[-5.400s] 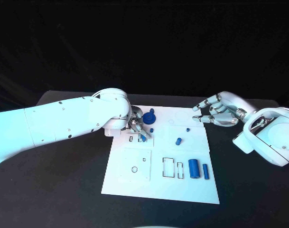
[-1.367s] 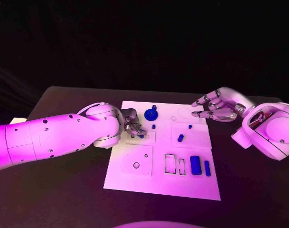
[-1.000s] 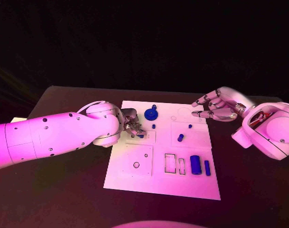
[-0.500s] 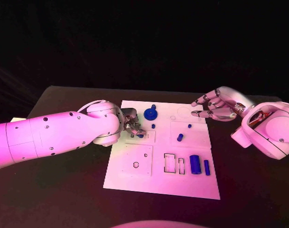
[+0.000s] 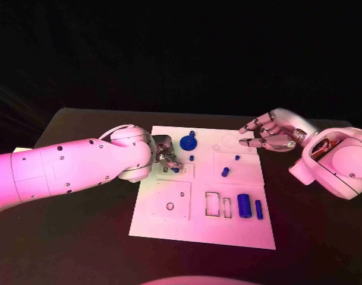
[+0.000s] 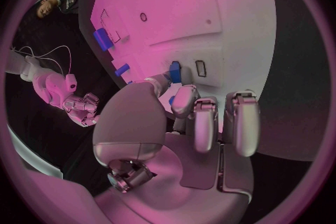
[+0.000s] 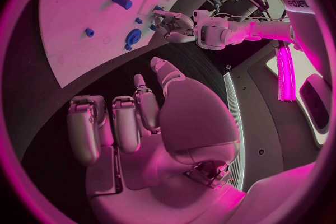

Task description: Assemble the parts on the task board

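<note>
Little moves since earlier frames. Head view: left robot hand (image 5: 165,158) stays at the task board (image 5: 202,228) slots, ten o'clock. Left wrist view: fingers pinch a blue part (image 6: 175,72) over its slot; insertion unfinished. Right wrist view: right robot hand (image 7: 133,123) spread, holding nothing.

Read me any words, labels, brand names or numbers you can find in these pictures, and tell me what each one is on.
"PoieT"-like letters: on a white surface at the rim of the right wrist view, cut off and too blurred to read with confidence.
The task board: black outlines only, no readable text.
The left hand and right hand: no legible markings.
</note>
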`<state>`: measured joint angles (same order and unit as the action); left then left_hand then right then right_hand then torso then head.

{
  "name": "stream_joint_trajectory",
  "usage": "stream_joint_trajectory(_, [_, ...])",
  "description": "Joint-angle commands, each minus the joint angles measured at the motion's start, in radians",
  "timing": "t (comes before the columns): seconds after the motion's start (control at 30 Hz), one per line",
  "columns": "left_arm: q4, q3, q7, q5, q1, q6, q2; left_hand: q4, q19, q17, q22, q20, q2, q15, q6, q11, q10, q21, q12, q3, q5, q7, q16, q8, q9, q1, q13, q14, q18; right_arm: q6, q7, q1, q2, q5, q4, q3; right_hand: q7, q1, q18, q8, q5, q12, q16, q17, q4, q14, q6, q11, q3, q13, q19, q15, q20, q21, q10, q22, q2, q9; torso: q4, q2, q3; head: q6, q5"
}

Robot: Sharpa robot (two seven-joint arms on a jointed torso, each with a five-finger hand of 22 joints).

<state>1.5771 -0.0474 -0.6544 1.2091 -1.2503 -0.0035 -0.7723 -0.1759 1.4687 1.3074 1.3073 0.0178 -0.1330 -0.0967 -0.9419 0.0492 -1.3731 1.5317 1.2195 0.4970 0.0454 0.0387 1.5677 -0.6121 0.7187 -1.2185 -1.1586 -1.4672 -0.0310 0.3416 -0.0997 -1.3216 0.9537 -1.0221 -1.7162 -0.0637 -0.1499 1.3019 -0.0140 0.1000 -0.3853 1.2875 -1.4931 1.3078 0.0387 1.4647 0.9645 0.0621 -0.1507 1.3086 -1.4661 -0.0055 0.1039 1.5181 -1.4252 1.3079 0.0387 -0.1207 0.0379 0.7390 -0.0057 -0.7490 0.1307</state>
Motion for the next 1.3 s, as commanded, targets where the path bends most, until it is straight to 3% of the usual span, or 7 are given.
stream_joint_trajectory(0.03, [-0.002,-0.006,-0.002,-0.014,0.007,0.041,0.009,0.000,0.076,0.263,0.214,-0.008,0.000,-0.006,-0.030,0.001,-0.007,0.007,0.005,-0.008,0.002,-0.023,0.003,-0.005,0.002,0.015,-0.003,-0.104,0.018,-0.012,0.003,0.000,0.000,-0.002,-0.002,0.000,-0.002,0.007,-0.014,-0.002,-0.006,-0.007,0.007,0.118,0.002,0.074,0.005,0.000,-0.005,0.064,-0.027,-0.006,-0.006,-0.004,0.007,0.151,0.000,0.001,-0.0005,0.000,-0.0009,0.000,-0.002])
stream_joint_trajectory(0.77, [-0.011,-0.006,-0.001,-0.015,0.006,0.038,0.019,-0.012,0.082,0.263,0.226,-0.015,0.007,-0.013,-0.046,0.008,-0.020,0.014,0.021,-0.045,0.003,-0.030,0.003,-0.011,0.012,0.067,-0.020,-0.104,0.021,-0.011,0.003,0.000,0.002,-0.002,-0.004,0.000,-0.002,0.007,-0.016,-0.003,-0.006,-0.013,0.011,0.111,0.001,0.073,0.005,0.000,-0.006,0.060,-0.021,-0.006,-0.006,-0.009,0.010,0.141,0.002,0.001,-0.0014,0.000,-0.0015,-0.004,-0.013])
stream_joint_trajectory(1.3, [-0.018,-0.006,0.000,-0.015,0.006,0.034,0.024,-0.048,0.086,0.263,0.232,-0.017,-0.005,-0.014,-0.057,0.009,-0.026,0.018,0.025,-0.111,0.003,-0.032,0.003,-0.019,0.024,0.145,-0.022,-0.104,0.023,-0.009,0.003,0.000,0.003,-0.002,-0.006,0.000,-0.002,0.008,-0.018,-0.003,-0.006,-0.018,0.014,0.106,0.001,0.072,0.004,0.000,-0.007,0.057,-0.017,-0.006,-0.006,-0.012,0.013,0.135,0.003,0.001,-0.0015,0.000,-0.0015,-0.002,-0.016])
